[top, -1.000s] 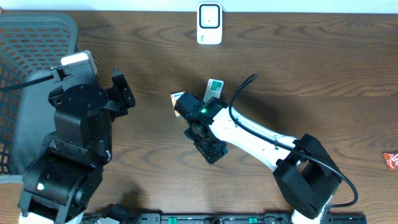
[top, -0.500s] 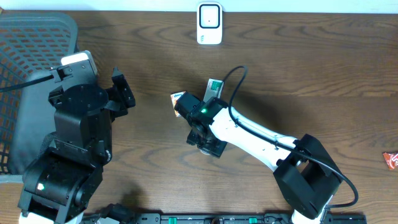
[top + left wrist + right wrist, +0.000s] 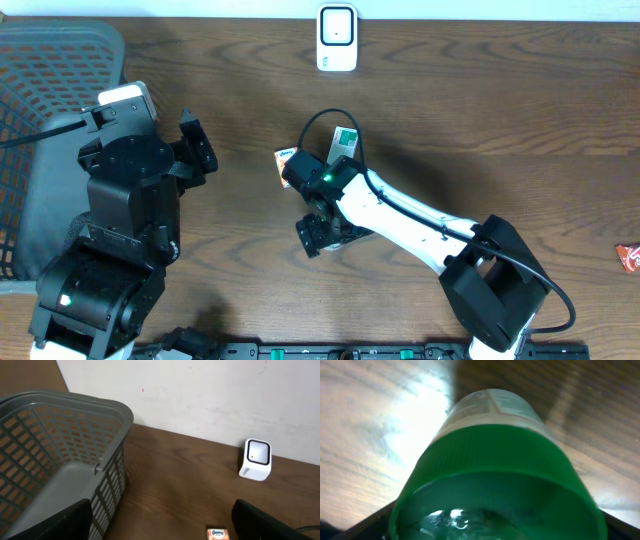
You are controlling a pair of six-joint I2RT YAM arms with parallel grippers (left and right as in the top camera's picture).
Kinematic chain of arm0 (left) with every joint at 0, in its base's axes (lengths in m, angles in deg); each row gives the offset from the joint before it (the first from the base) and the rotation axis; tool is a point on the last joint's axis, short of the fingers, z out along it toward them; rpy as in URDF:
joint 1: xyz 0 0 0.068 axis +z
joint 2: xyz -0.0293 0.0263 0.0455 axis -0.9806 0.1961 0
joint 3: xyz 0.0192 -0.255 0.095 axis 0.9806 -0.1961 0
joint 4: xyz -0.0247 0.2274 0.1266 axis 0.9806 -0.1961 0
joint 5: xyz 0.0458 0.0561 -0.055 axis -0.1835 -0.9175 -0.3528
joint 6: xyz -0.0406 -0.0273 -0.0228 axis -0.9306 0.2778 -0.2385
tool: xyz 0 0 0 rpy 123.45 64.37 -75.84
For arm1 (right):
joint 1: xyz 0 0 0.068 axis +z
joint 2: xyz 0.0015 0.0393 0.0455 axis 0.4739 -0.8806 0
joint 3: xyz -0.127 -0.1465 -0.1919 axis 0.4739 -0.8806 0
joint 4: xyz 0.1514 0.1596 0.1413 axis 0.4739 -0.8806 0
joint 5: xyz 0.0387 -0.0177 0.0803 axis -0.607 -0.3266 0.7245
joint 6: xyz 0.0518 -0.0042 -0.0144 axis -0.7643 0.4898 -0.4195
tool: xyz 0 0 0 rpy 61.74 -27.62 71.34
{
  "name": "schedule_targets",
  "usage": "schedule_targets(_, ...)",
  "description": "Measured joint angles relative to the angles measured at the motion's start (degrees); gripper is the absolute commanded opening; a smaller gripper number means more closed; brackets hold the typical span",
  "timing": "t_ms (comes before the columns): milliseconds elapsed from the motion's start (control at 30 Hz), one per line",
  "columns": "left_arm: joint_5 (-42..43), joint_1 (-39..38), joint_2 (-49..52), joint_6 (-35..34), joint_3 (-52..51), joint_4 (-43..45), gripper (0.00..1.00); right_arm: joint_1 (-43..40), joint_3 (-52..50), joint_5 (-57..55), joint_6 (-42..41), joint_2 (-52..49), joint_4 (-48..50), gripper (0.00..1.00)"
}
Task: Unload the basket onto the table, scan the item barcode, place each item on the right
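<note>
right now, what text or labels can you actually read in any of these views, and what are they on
No text reads cleanly.
small box: blue logo, too small to read.
green-capped bottle: label print is blurred.
scanner: no text visible.
red packet: too small to read.

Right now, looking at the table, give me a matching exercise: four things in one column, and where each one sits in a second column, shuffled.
Things:
1. white scanner
2. grey basket
3. green-capped bottle
4. red packet

Places:
A. left side of the table
B. right edge of the table
C. far edge, in the middle
D. filling the right wrist view

Pairs: 1-C, 2-A, 3-D, 4-B.
</note>
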Motion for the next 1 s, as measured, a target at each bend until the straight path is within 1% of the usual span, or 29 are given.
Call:
schedule_targets(100, 0.00, 0.00, -0.02, 0.00, 0.00, 0.00, 0.89, 0.00, 1.01, 1.64, 2.69, 0.00, -0.74, 0.99)
schedule_targets(167, 0.00, 0.00, 0.00, 0.00, 0.00, 0.00, 0.89, 0.00, 2.75, 2.60, 3.06, 0.00, -2.16, 0.99)
schedule_targets(267, 0.00, 0.00, 0.00, 0.00, 0.00, 0.00, 0.89, -0.07, 5.95, 3.04, -0.44, 0.00, -4.83, 0.99)
schedule_targets(367, 0.00, 0.00, 0.00, 0.00, 0.00, 0.00, 0.89, -0.15, 8.46, 3.50, -8.48, 0.00, -7.41, 0.99)
schedule_targets(400, 0.00, 0.00, 0.00, 0.00, 0.00, 0.00, 0.89, -0.20, 8.94, 3.65, -12.35, 0.00, -8.31, 0.99)
schedule_targets(500, 0.00, 0.00, 0.00, 0.00, 0.00, 0.00, 0.89, -0.26, 9.05, 3.74, -22.88, 0.00, -11.06, 0.99)
schedule_targets(633, 0.00, 0.00, 0.00, 0.00, 0.00, 0.00, 0.89, -0.26, 9.03, 3.87, -35.36, 0.00, -11.87, 0.99)
schedule_targets(700, 0.00, 0.00, -0.02, 0.00, 0.00, 0.00, 0.89, -0.26, 8.94, 3.91, -41.51, 0.00, -11.28, 0.99)
schedule_targets(800, 0.00, 0.00, 0.00, 0.00, 0.00, 0.00, 0.89, -0.26, 7.65, 3.72, -49.77, 0.00, -7.34, 0.99)
schedule_targets(1000, 0.00, 0.00, 0.00, 0.00, 0.00, 0.00, 0.89, -0.31, 2.56, 3.50, -60.67, 0.00, -0.15, 0.99)
